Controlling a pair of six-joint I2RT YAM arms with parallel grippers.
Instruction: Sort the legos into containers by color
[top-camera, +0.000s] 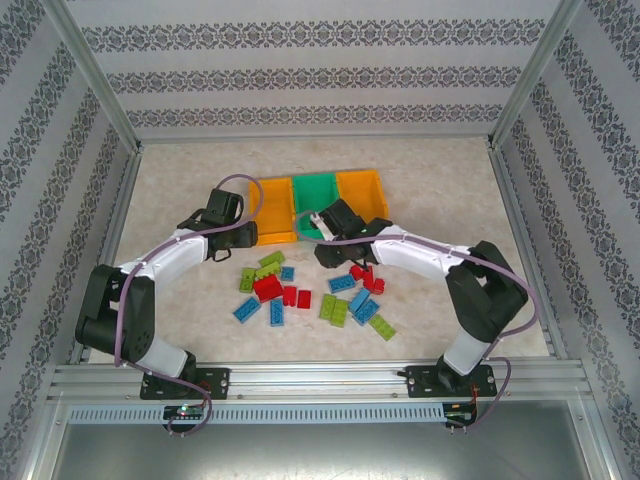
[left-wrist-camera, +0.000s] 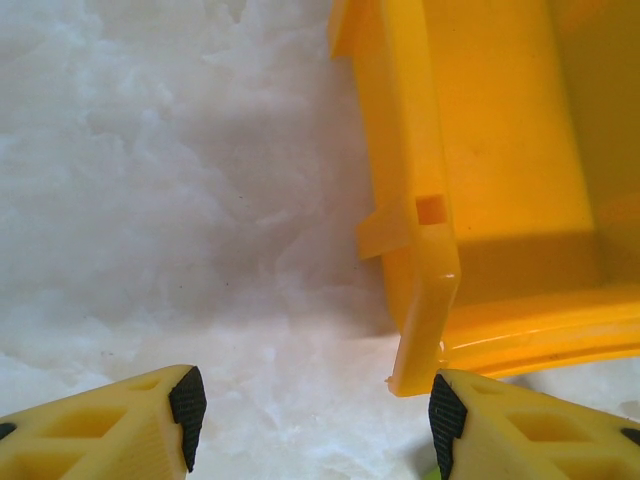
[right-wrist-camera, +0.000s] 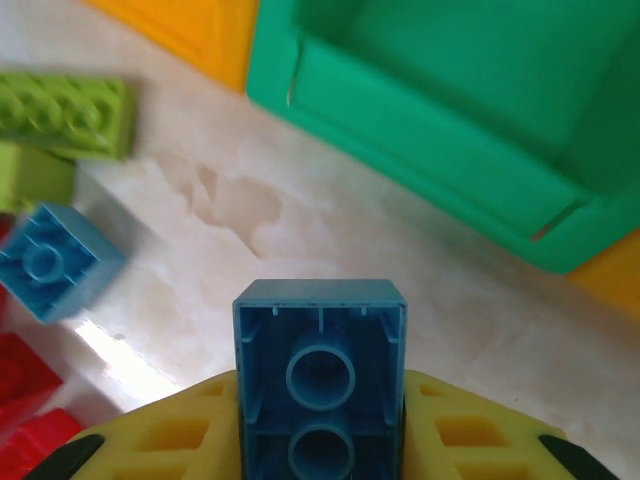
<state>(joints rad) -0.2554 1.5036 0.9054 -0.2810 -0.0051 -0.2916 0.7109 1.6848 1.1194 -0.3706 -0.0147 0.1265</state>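
1. Your left claw (left-wrist-camera: 317, 415) stood released, its jaws apart and gripping nothing, with bare desk (top-camera: 440, 200) between the black pads (left-wrist-camera: 187, 404).
2. That claw sat just beside the near outer corner of the left orange bin (left-wrist-camera: 480, 150). The corner came close to one pad, but you could not tell from the wrist view whether they touched.
3. Your right claw (top-camera: 324, 228) was clenched on a blue brick (right-wrist-camera: 320, 365). The brick's hollow underside, with its two round tubes, faced the wrist camera.
4. The right claw and its brick were near the front wall of the green bin (right-wrist-camera: 450, 120). That bin stood in the middle of the row, with the right orange bin (top-camera: 362, 193) touching its other side.
5. The loose legos (top-camera: 290, 295) lay scattered on the desk between the bins and the arm bases, with red, blue and lime green mixed together, all outside the bins.
6. In the right wrist view you had a lime green brick (right-wrist-camera: 65, 115), a small blue brick (right-wrist-camera: 50, 262) and red bricks (right-wrist-camera: 25, 385) lying off to one side of the held one.
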